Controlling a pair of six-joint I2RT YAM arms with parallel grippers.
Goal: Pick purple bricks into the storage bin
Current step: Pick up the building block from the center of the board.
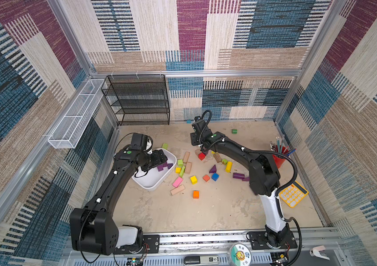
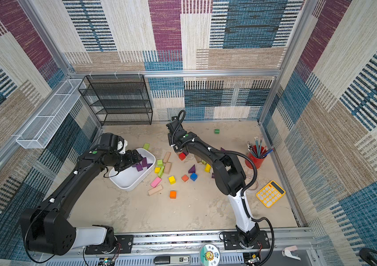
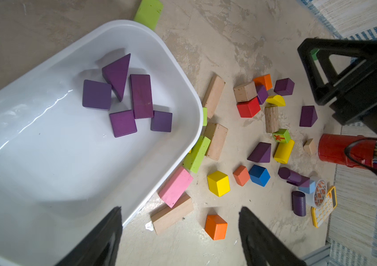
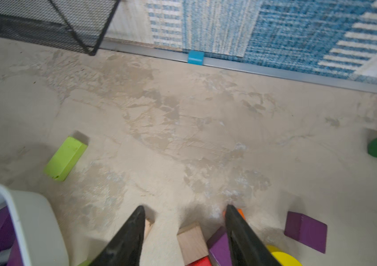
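While hovering above bin [image 1: 153, 178] at left: left gripper [image 3: 180, 208], jaws wide apart, empty. Inside bin: five purple bricks [image 3: 140, 95], bunched together, touching. Mid-table: right gripper [image 4: 185, 207], well above loose blocks, jaws part open, nothing between them. Further right, on table: purple wedge [image 1: 212, 169], then purple cylinder [image 1: 238, 175], outside bin.
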